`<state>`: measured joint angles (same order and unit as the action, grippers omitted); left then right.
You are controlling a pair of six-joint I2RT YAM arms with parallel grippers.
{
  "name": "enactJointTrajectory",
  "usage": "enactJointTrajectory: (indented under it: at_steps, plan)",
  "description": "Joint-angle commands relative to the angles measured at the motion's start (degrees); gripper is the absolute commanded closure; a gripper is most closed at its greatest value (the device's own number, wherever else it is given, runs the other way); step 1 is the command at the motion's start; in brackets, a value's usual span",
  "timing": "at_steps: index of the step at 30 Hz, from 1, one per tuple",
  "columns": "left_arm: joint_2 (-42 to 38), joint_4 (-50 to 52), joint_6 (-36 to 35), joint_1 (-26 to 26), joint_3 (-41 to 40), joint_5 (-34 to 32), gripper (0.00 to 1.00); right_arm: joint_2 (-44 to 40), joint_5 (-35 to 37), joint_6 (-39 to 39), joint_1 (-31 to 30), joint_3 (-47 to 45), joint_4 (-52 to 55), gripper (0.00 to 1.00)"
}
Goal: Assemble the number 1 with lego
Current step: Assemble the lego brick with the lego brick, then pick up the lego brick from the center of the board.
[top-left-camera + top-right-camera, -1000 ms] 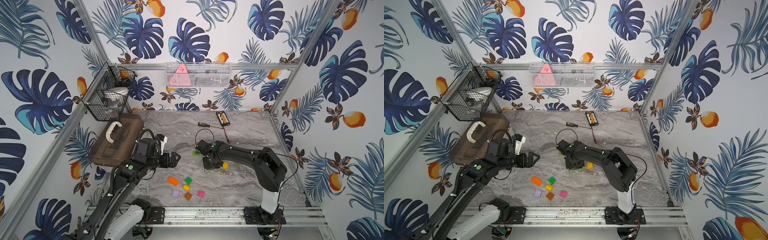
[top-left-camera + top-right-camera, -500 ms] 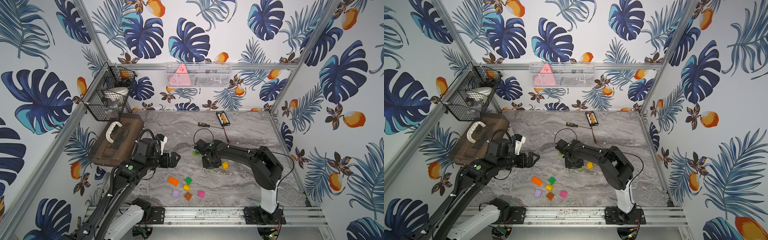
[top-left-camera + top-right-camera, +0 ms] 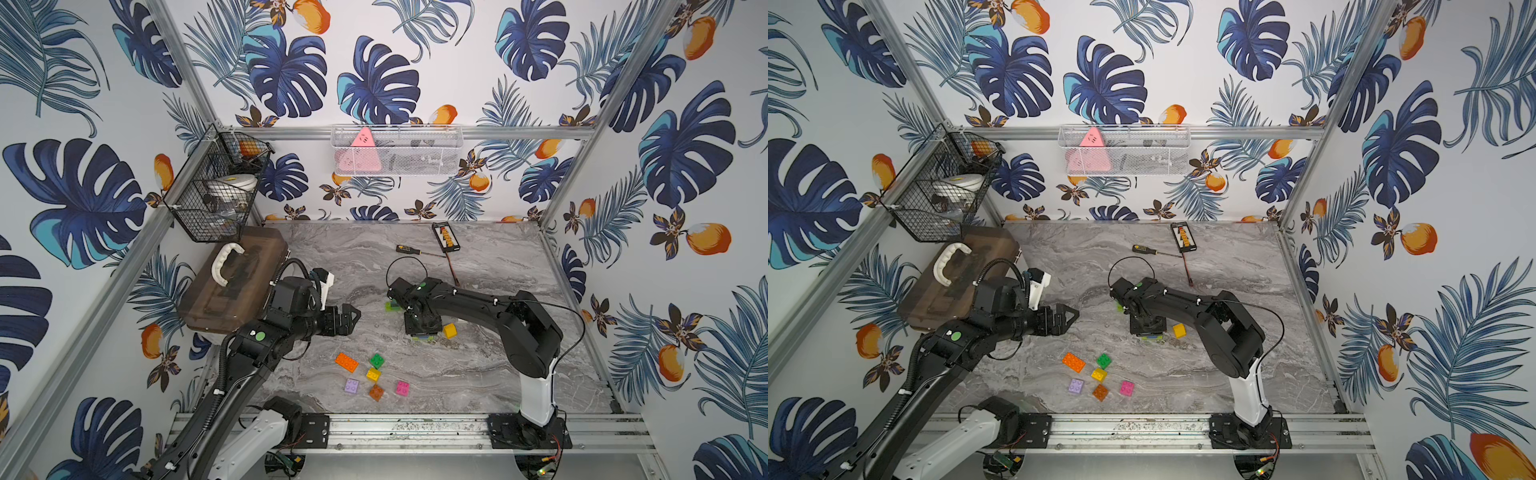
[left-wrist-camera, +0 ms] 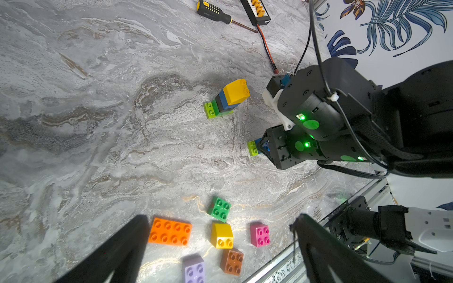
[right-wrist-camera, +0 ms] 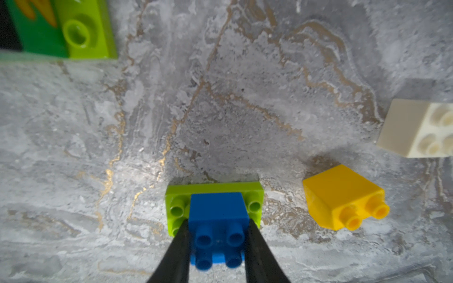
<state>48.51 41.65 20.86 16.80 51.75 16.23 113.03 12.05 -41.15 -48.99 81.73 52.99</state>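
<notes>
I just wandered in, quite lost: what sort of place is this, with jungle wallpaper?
Probably a robot test booth: left arm and right arm mounted on a metal rail, wallpapered panels in an aluminium frame, the right claw gripping a blue brick.

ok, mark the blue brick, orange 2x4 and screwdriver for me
blue brick [image 5: 217,230]: right wrist view, studded face.
orange 2x4 [image 4: 170,231]: left wrist view, middle of studded top.
screwdriver [image 4: 214,11]: left wrist view, handle.

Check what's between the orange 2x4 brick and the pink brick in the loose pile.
A yellow 2x2 brick sits between the orange 2x4 brick and the pink brick, touching neither; the left wrist view shows it best.
</notes>
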Motion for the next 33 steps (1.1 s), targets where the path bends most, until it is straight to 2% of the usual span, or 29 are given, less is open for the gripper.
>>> enactJointTrajectory:
  at_steps: [1, 5, 6, 15, 19, 23, 28, 33]
  plan:
    - [-0.1, 0.1, -0.4, -0.1, 0.3, -0.1, 0.01, -1.1, 2.2, -1.1, 0.1, 2.0, 3.6, 0.71]
    - [-0.1, 0.1, -0.4, -0.1, 0.4, -0.1, 0.01, -2.2, 2.5, -1.3, 0.2, 3.9, 5.3, 0.51]
    - [-0.1, 0.1, -0.4, -0.1, 0.4, -0.2, 0.01, -2.4, 2.5, -1.2, 0.2, 4.3, 5.5, 0.49]
    - [-0.6, 0.2, -0.3, 0.0, 0.3, -0.8, 0.01, -6.3, 2.1, -1.3, 2.3, 2.8, 5.4, 0.47]
    - [-0.4, 0.3, -0.4, 0.1, 0.4, -0.8, 0.01, -12.1, -0.6, 1.3, 7.7, -1.4, 2.3, 0.46]
    - [0.1, 0.2, -0.4, 0.1, 0.4, -0.7, 0.01, -15.5, -1.7, 6.0, 13.8, -4.6, 0.7, 0.40]
    - [0.4, 0.1, -0.4, 0.1, 0.4, -0.5, 0.01, -16.3, -2.3, 8.8, 20.2, -7.4, -1.6, 0.32]
    - [0.9, 0.2, -0.4, 0.1, 0.4, -0.2, 0.01, -14.6, -4.4, 10.3, 24.6, -10.0, -5.1, 0.31]
